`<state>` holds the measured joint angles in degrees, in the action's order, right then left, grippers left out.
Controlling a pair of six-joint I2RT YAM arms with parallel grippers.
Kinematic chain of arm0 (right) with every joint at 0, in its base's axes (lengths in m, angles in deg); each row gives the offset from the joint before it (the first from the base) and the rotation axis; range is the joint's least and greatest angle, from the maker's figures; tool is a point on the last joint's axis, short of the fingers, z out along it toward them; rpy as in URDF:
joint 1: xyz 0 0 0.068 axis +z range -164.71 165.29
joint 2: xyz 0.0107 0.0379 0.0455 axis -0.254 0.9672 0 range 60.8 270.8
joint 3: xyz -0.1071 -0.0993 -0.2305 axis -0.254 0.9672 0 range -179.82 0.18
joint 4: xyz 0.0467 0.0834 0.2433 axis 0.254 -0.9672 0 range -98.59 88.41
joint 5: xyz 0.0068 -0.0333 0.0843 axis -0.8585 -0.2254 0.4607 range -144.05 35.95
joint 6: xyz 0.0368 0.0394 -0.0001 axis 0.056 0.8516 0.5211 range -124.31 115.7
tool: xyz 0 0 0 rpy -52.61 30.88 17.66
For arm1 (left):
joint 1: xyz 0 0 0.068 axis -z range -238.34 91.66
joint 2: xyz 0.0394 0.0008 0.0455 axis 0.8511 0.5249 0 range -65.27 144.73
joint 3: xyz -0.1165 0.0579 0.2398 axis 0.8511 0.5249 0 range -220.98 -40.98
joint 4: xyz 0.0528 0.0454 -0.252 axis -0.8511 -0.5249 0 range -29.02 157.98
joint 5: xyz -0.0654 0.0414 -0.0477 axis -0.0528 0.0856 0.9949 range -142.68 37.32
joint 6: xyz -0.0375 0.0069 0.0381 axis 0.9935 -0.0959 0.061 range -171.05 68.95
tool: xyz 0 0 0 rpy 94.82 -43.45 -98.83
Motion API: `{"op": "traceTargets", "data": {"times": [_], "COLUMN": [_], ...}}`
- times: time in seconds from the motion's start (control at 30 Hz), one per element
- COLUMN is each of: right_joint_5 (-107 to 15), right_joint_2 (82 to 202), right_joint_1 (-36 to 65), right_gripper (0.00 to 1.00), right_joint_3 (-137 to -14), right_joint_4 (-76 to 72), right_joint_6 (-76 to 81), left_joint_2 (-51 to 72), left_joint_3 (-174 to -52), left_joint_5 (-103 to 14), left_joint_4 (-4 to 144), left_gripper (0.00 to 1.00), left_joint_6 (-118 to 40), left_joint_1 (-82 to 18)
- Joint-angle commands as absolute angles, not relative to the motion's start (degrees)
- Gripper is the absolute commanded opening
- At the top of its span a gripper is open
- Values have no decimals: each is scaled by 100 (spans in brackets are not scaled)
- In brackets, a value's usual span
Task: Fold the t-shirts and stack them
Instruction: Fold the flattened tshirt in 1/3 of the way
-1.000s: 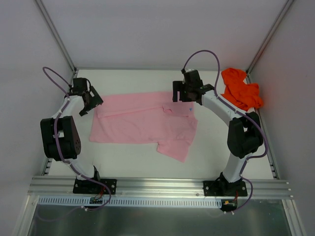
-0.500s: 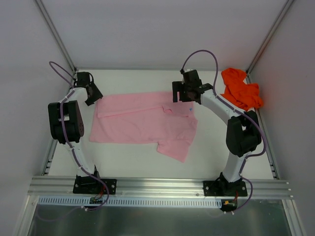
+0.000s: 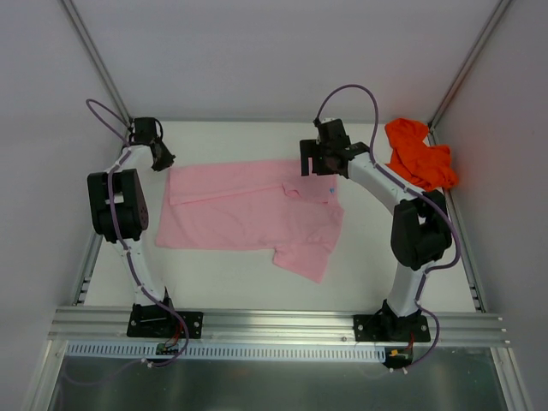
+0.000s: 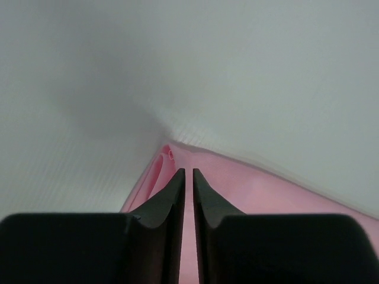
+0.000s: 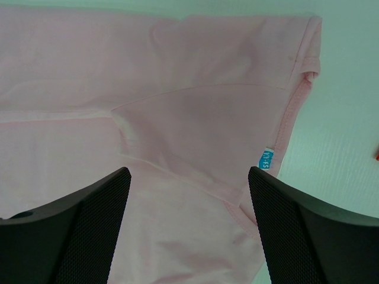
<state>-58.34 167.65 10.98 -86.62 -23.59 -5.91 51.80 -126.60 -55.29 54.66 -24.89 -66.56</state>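
Wht table (image 3: 231, 278), grey walls (image 3: 282, 60); pink tee (image 3: 240, 210) spread.

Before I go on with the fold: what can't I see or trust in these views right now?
- Top view: the orange shirt is crumpled, so its collar and sleeves are indistinguishable.
- Top view: the right gripper covers the part of the pink shirt beneath it.
- Left wrist view: whether the left gripper touches the cloth; the image is blurred and its own fingers block it.
- Right wrist view: the print on the blue tag is too small to read.
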Motion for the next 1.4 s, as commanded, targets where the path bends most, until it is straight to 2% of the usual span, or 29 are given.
{"op": "traceTargets", "data": {"times": [0.0, 0.1, 0.17, 0.2, 0.23, 0.33, 0.37, 0.43, 0.47, 0.63, 0.9, 1.37], "right_joint_5": [-5993, -6020, -6029, -6029, -6029, -6020, -6002, -5967, -5958, -5949, -6011, -6002], "right_joint_2": [16803, 16803, 16794, 16785, 16776, 16794, 16803, 16829, 16838, 16856, 16820, 16899], "right_joint_1": [1077, 1069, 1069, 1069, 1060, 1051, 1051, 1060, 1051, 1051, 1051, 1016], "right_gripper": [84, 84, 84, 84, 84, 84, 84, 84, 84, 84, 84, 84], "right_joint_3": [-8903, -8929, -8938, -8938, -8938, -8938, -8938, -8964, -8956, -8956, -8956, -9079], "right_joint_4": [-2453, -2479, -2506, -2514, -2514, -2497, -2479, -2470, -2470, -2462, -2514, -2514], "right_joint_6": [-615, -633, -641, -650, -650, -650, -642, -624, -615, -597, -650, -668], "left_joint_2": [5329, 5382, 5408, 5373, 5321, 5022, 4969, 4829, 4802, 4889, 5144, 5373], "left_joint_3": [-13045, -13150, -13281, -13291, -13282, -13019, -12940, -12844, -12791, -12658, -12702, -12895], "left_joint_5": [-5435, -5435, -5470, -5488, -5523, -5611, -5689, -5769, -5769, -5778, -5646, -5453], "left_joint_4": [5400, 5409, 5296, 5243, 5199, 5268, 5208, 5111, 5076, 4926, 4978, 4663], "left_gripper": [7, 0, 1, 5, 14, 31, 42, 49, 49, 45, 26, 26], "left_joint_6": [-2556, -2565, -2591, -2591, -2591, -2626, -2652, -2670, -2679, -2696, -2696, -2819], "left_joint_1": [-6625, -6625, -6625, -6633, -6625, -6625, -6625, -6625, -6625, -6625, -6625, -6616]}}
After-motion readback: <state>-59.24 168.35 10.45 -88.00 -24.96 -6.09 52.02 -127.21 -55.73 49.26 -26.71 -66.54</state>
